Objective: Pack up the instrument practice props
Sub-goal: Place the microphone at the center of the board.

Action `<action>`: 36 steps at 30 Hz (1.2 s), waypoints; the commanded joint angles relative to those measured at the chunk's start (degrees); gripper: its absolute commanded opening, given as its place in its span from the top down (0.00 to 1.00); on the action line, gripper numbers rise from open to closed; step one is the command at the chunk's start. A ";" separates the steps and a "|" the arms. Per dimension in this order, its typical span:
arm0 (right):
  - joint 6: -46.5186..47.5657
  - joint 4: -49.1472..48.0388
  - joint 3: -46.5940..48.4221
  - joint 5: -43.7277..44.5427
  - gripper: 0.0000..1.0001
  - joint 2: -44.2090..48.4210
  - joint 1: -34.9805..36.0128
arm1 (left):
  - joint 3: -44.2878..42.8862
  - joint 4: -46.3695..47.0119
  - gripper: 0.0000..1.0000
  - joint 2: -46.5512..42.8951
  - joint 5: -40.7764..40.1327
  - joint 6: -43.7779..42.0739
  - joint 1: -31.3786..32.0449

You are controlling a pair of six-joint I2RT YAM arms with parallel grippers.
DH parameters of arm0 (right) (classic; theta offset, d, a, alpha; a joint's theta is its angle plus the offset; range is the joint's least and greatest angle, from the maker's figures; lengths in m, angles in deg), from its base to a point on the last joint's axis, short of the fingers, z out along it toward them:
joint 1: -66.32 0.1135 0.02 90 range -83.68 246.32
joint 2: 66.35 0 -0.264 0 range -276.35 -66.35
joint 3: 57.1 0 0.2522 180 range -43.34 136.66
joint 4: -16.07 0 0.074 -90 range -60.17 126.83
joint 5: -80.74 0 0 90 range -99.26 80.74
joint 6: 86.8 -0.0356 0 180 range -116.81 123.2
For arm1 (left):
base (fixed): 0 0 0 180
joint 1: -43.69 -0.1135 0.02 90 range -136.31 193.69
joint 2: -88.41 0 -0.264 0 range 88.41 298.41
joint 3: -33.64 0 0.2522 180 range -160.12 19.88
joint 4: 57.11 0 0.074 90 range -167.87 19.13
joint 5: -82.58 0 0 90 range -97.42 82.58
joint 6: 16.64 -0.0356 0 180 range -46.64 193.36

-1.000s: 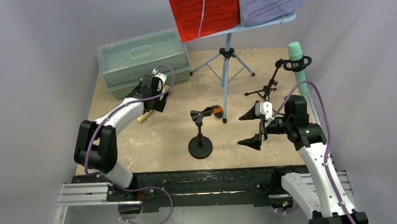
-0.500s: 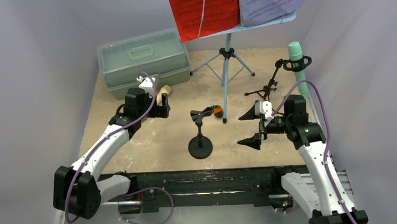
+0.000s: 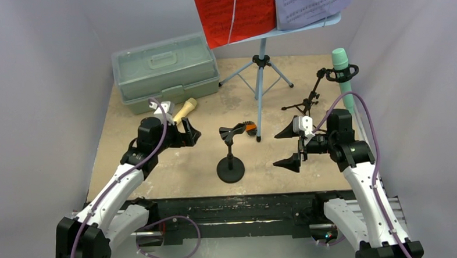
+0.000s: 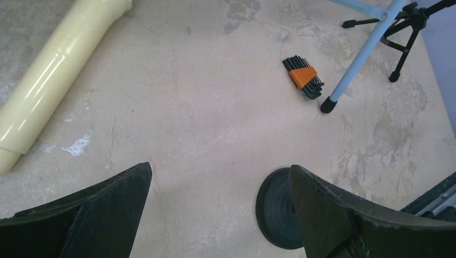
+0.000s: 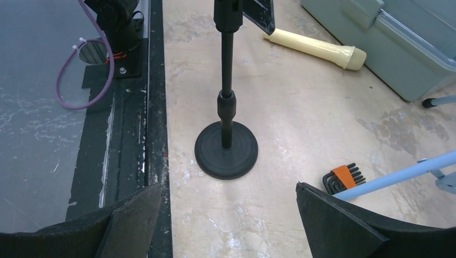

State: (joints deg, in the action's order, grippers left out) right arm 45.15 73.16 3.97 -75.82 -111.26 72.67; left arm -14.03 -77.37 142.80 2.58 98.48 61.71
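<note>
Packing looks barely begun, since every prop sits out in the open and the pale green case [image 3: 165,65], back and left of the round-base mic holder [image 3: 230,168], has its lid down. That holder stands upright on its heavy disc, its clip empty. The left gripper [image 3: 191,132] hovers just left of the holder, jaws spread wide with nothing between them. The tan microphone [image 3: 184,110] lies flat on the table [image 3: 175,166] farther back and left of the holder, just in front of the case and apart from the fingers. The right gripper [image 3: 284,148] hangs to the holder's right, equally wide and empty. Its wrist view looks straight at the stem, but it is holding still, not moving in to take the holder. Just behind the holder lies a hex key set [image 3: 249,128], beside one foot of the light-blue music rack [image 3: 262,92]. The rack's ledge props the red sheet [image 3: 235,12] and purple sheet [image 3: 311,3] facing forward. Well right and back of the holder, the teal microphone [image 3: 342,77] stands upright because the ring-top tripod holder [image 3: 315,93] encircles it.
</note>
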 commanded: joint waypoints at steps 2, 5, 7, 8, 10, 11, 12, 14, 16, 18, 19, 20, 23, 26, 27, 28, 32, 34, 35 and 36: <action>0.15 0.00 0.19 -0.49 0.01 -0.36 -0.35 | 2.61 2.75 0.02 -2.79 4.25 4.19 -0.17; 0.22 0.06 0.22 -0.58 0.01 -0.45 -0.39 | 3.61 3.19 0.02 -3.92 5.74 4.93 -0.18; 0.23 0.09 0.18 -0.58 0.01 -0.45 -0.38 | 4.57 3.80 0.02 -4.71 6.51 5.69 -0.10; 0.23 0.09 0.15 -0.58 0.01 -0.42 -0.42 | 5.32 4.28 0.02 -5.07 6.85 6.16 -0.09; 0.36 0.17 0.24 -0.58 0.01 -0.45 -0.38 | 6.62 5.01 0.02 -5.49 7.41 7.18 -0.09; 0.59 0.30 0.24 -0.58 0.01 -0.45 -0.45 | 7.29 5.40 0.02 -5.67 7.69 7.71 -0.05; 0.75 0.34 0.28 -0.51 0.01 -0.45 -0.39 | 7.78 5.59 0.02 -5.70 7.97 8.04 -0.01; 0.78 0.39 0.24 -0.50 0.01 -0.45 -0.41 | 8.80 5.62 0.02 -5.74 8.24 8.62 0.42; 0.76 0.35 0.27 -0.56 0.01 -0.53 -0.53 | 9.16 5.62 0.02 -5.85 7.83 8.61 1.41; 0.76 0.35 0.25 -0.58 0.01 -0.62 -0.48 | 9.14 5.26 0.02 -6.23 6.64 8.43 2.46; 0.76 0.35 0.24 -0.58 0.01 -0.62 -0.52 | 9.06 4.86 0.02 -6.41 5.97 8.32 3.14; 0.76 0.35 0.24 -0.58 0.01 -0.62 -0.50 | 9.04 4.52 0.02 -6.67 5.32 8.28 3.75; 0.76 0.35 0.25 -0.57 0.01 -0.71 -0.53 | 8.99 4.27 0.02 -7.37 4.98 8.44 5.36; 0.76 0.35 0.31 -0.57 0.01 -0.80 -0.58 | 8.86 3.52 0.02 -7.99 3.70 8.32 7.52; 0.76 0.35 0.35 -0.58 0.01 -0.80 -0.59 | 8.86 3.18 0.02 -8.25 3.26 8.31 8.28; 0.76 0.35 0.33 -0.58 0.01 -0.80 -0.59 | 8.98 2.86 0.02 -8.46 2.86 8.36 8.94; 0.76 0.33 0.27 -0.56 0.01 -0.72 -0.65 | 10.10 2.24 0.02 -10.14 2.79 9.17 10.84; 0.76 0.34 0.24 -0.64 0.01 -0.67 -0.67 | 11.34 3.12 0.02 -11.81 4.22 10.14 11.06; 0.76 0.35 0.28 -0.65 0.01 -0.70 -0.72 | 11.93 3.42 0.02 -12.71 4.65 10.57 11.14; 0.76 0.35 0.25 -0.60 0.01 -0.71 -0.65 | 12.44 3.67 0.02 -13.86 4.95 10.84 11.22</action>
State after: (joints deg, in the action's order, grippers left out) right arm 45.21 73.16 3.97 -75.87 -111.89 72.25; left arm -3.50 -75.25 132.16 6.36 106.90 72.44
